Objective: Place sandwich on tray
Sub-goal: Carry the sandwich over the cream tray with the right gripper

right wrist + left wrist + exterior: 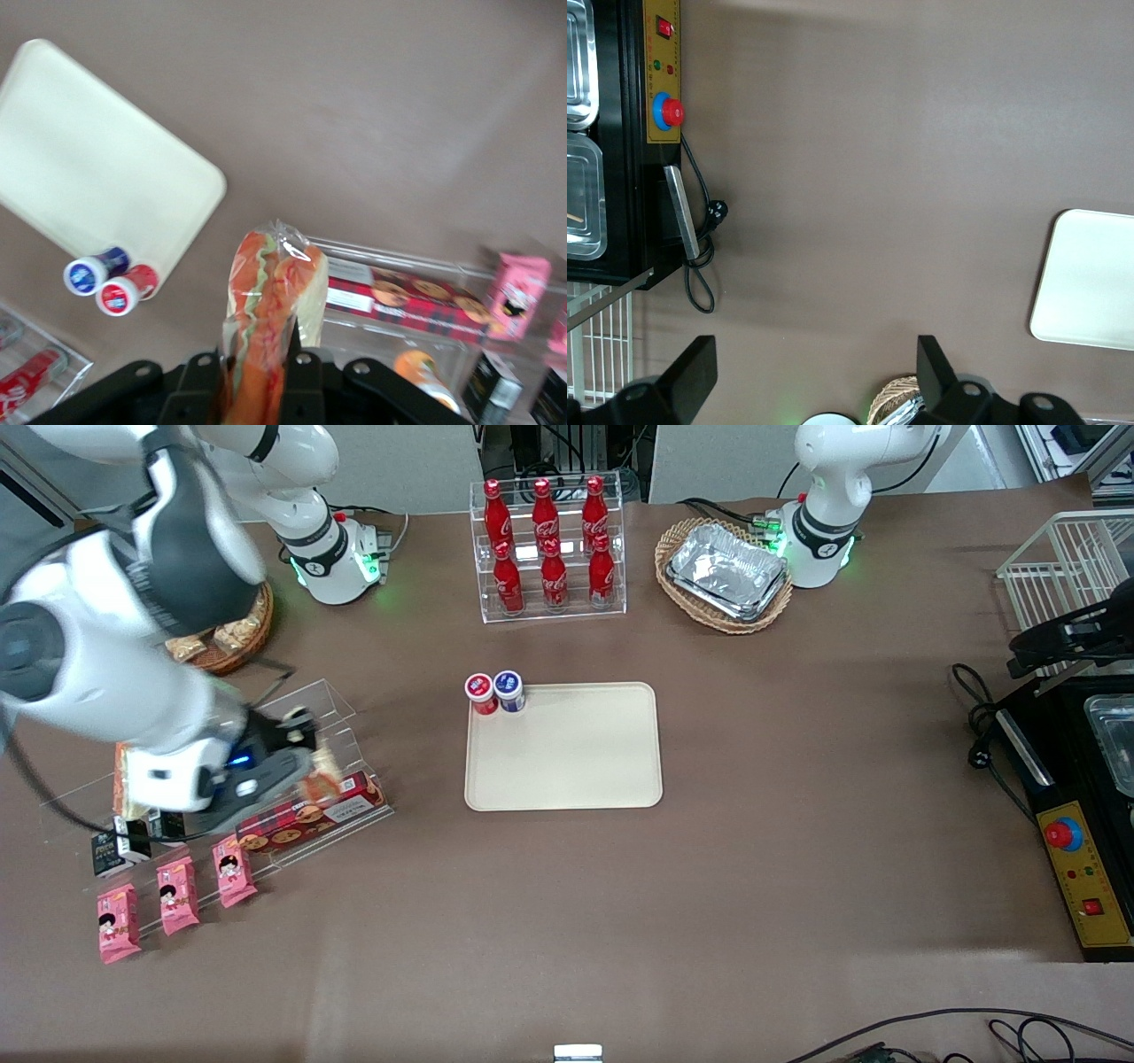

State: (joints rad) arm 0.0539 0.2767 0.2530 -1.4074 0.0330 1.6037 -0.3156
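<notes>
My right gripper point(260, 342) is shut on the sandwich point(270, 274), a wrapped wedge with orange and green filling edges that sticks out past the fingertips. In the front view the gripper point(301, 757) hangs over the clear acrylic shelf point(341, 722) at the working arm's end of the table, with the sandwich point(322, 778) blurred in its jaws. The cream-beige tray point(567, 762) lies flat at the table's middle, well apart from the gripper toward the parked arm's end. The tray point(97, 168) also shows in the right wrist view, and one end of the tray point(1090, 283) in the left wrist view.
A red-capped cup point(481, 693) and a blue-capped cup point(508, 690) stand at one tray corner. The acrylic shelf holds a red cookie box point(310, 815) and pink snack packs point(177, 895). A cola bottle rack point(549, 549) and a wicker basket of foil trays point(726, 571) stand farther from the camera.
</notes>
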